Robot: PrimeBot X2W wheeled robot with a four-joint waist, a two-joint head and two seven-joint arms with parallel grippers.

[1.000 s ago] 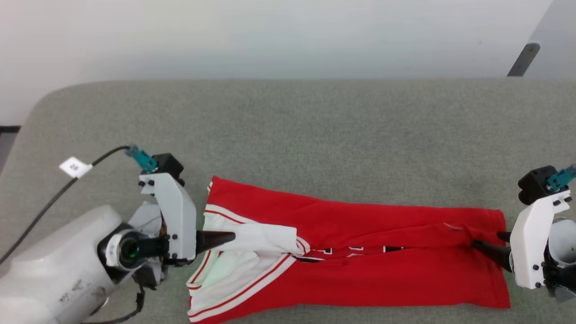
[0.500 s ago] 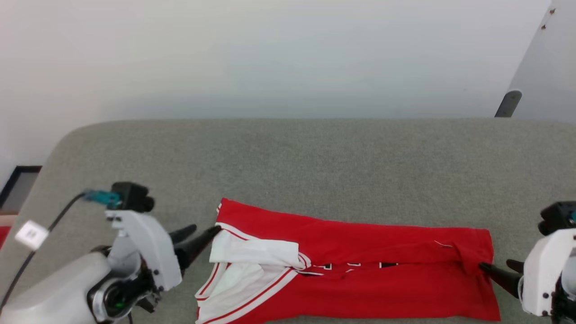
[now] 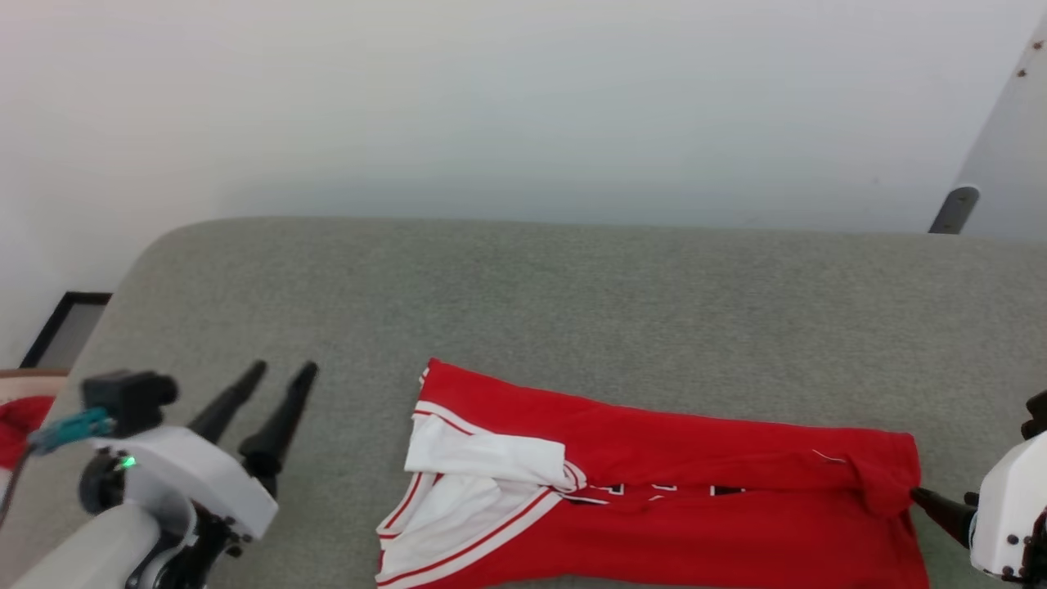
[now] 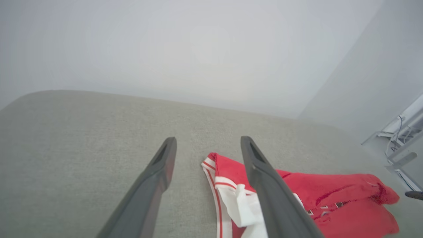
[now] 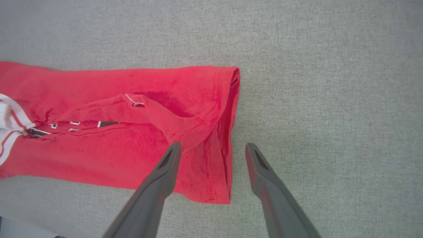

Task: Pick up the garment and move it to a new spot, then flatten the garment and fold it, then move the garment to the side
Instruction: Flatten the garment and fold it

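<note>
One jersey [image 3: 654,499], folded lengthwise, by the worktop's [image 3: 572,311] near edge. Two grippers: left gripper [image 3: 285,366] wide, apart from it; right gripper [image 5: 213,145] wide, over its hem.

Lab or test room, by the look. Plain white wall [image 3: 523,106] behind a grey cloth-covered table [image 3: 572,294] with rounded corners. Loose cables [image 4: 397,125] and a pale metal frame [image 4: 404,158] beyond the table's right edge.

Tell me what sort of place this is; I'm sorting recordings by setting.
Probably a lab or test room rather than a home: a grey fabric-covered table stands against a bare white wall, one garment lies on it, and cables show at the side.
</note>
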